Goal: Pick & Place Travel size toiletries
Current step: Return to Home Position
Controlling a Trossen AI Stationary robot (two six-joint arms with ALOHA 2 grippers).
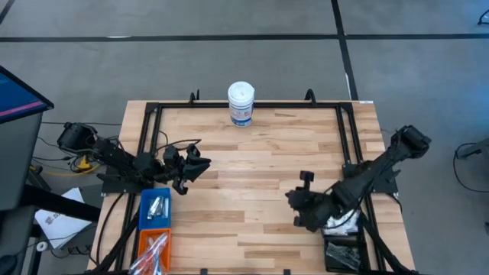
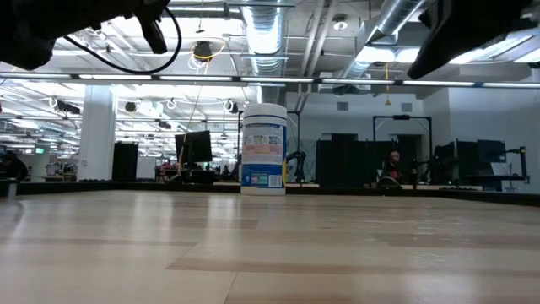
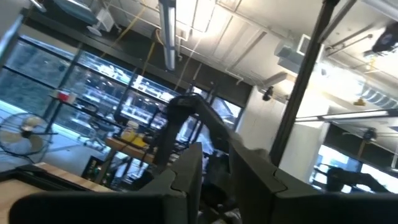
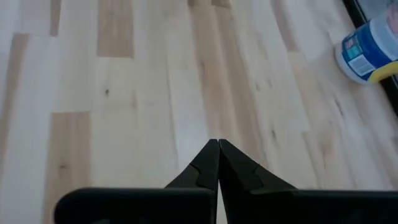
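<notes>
In the high view my left gripper [image 1: 197, 162] hovers open over the table's left side, just beyond the blue bin [image 1: 155, 208], which holds small silver tubes. In its wrist view the fingers [image 3: 186, 171] point up into the room with a gap between them. White-and-red sticks lie in the orange bin [image 1: 153, 252]. My right gripper [image 1: 293, 198] is shut and empty above bare wood at the right; its tips meet in the wrist view [image 4: 217, 147]. To its right and nearer, white packets [image 1: 341, 223] and slim black pieces lie in the black bin [image 1: 344, 250].
A tall white canister with a blue label [image 1: 241, 103] stands upright near the far edge, also seen in the low view [image 2: 264, 149] and the right wrist view [image 4: 372, 50]. A black frame [image 1: 252, 106] borders the table. Bare wood [image 1: 252, 176] lies between the arms.
</notes>
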